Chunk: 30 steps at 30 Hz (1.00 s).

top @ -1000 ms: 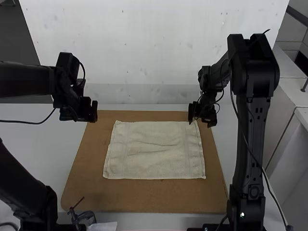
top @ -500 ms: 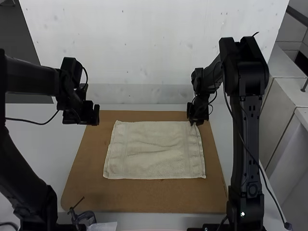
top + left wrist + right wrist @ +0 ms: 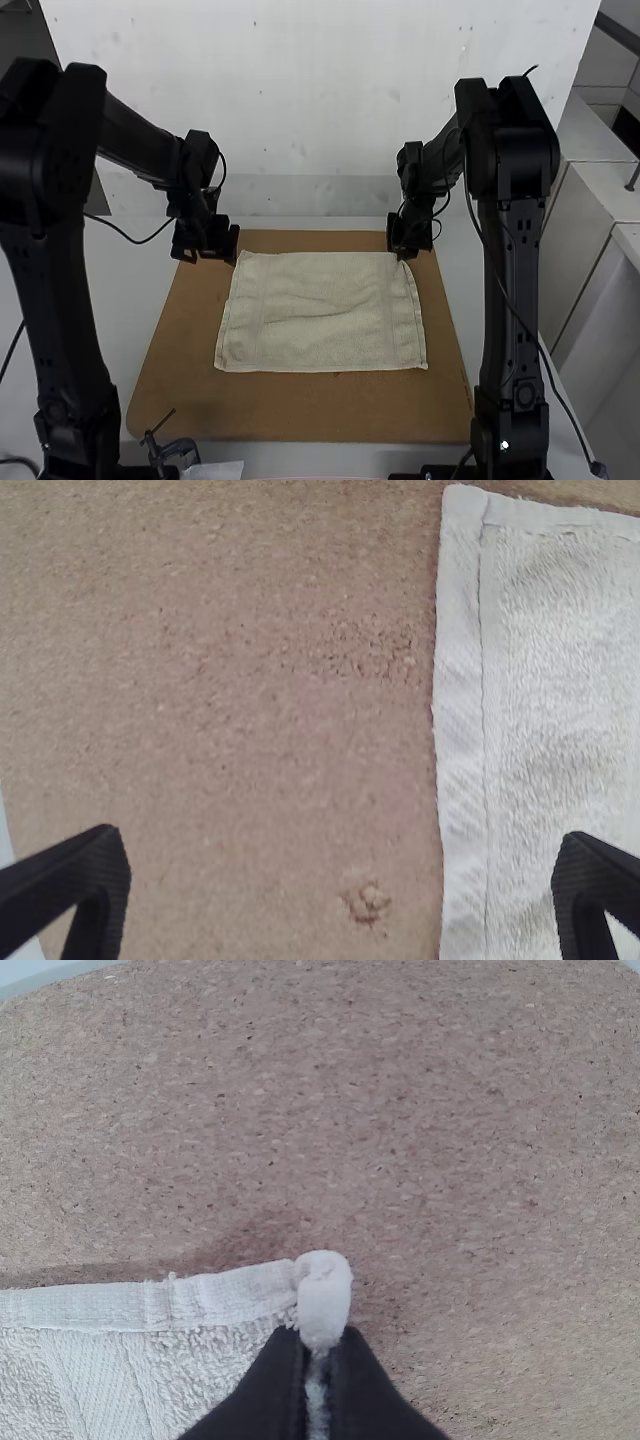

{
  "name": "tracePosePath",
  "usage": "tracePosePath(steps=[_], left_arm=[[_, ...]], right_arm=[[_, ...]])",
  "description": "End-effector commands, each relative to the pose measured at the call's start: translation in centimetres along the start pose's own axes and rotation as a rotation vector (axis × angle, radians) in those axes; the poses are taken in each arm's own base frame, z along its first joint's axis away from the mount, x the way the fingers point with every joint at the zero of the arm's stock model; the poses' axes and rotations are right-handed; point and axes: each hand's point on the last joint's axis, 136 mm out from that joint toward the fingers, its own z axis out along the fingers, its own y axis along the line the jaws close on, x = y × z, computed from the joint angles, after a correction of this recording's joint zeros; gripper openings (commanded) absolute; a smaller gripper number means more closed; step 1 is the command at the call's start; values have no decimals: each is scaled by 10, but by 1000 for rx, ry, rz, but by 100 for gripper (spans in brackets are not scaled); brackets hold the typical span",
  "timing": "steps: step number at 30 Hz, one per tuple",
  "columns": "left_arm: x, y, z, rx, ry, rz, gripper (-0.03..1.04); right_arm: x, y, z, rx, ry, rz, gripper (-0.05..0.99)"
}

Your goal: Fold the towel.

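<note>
Towel [image 3: 320, 315] — one, cream-white terry, roughly rectangular, with a flat woven band near each side edge. It lay spread and unfolded on a brown cork board [image 3: 300, 410], with shallow creases across its middle. Its near edge ran fairly straight; cork showed on all sides of it.

Far right corner [image 3: 325, 1295] — hemmed, gathered into a small upright tuft. Right gripper [image 3: 408, 252] — black, tapered fingers, closed on that corner. In the right wrist view the fingers [image 3: 262, 1390] stood together with the tuft pinched at their tips, and the hem [image 3: 220, 1297] ran away from it along the cork.

Left gripper [image 3: 208, 252] — black, open and holding nothing. It hung over the far left part of the board, just beside the towel's far left corner. In the left wrist view its fingers [image 3: 85, 885] stood wide apart, with bare cork and the towel's left hem between them; a small dark pit [image 3: 368, 902] marked the cork near that hem.

Left arm [image 3: 60, 300] and right arm [image 3: 515, 300] — black, one standing at either side of the board, each bent over towards the towel's far side.

Sundries — a small metal clamp [image 3: 178, 450] at the near left edge of the board, and a pale sheet [image 3: 218, 470] just beside it.
</note>
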Motion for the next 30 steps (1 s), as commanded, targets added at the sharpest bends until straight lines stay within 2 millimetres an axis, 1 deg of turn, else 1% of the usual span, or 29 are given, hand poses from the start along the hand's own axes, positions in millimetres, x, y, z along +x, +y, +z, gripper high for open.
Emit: tracePosePath(steps=[1, 3, 6, 8, 11, 13, 15, 17, 18, 20, 22, 23, 27, 30], left_arm=[[-28, -1, 15, -40, -16, -44, 94], [-39, -3, 23, -38, -19, -45, 94], [-58, -8, 30, -32, -30, -42, 94], [-63, -11, 35, -34, -6, -49, 94], [-68, -22, 42, -24, 2, -39, 94], [-66, -29, 48, -16, 23, -28, 93], [-54, -35, 57, -4, 81, -19, 89], [-42, -36, 63, -6, 146, -24, 83], [-38, -37, 65, 5, 172, -51, 76], [-32, -35, 72, 8, 213, -82, 46], [-30, -31, 77, -17, 223, -73, 12], [-29, -29, 79, -32, 226, -63, 1], [-25, -35, 80, -31, 237, -47, 2], [-23, -39, 75, -30, 241, -41, 2]], right_arm=[[35, -15, 23, 42, 88, -7, 2], [37, -18, 23, 44, 93, -8, 2], [39, -21, 23, 47, 94, -13, 2], [38, -25, 23, 51, 94, -11, 2], [39, -29, 23, 56, 96, -7, 2], [40, -30, 23, 63, 96, -7, 2], [39, -32, 22, 74, 90, -14, 2], [34, -32, 19, 74, 67, -24, 2], [35, -32, 18, 74, 66, -25, 2], [35, -33, 13, 73, 60, -27, 2], [34, -30, 7, 67, 40, -30, 2], [35, -30, 6, 65, 37, -32, 2], [37, -29, 3, 64, 31, -37, 2], [34, -28, 4, 63, 16, -37, 1]])
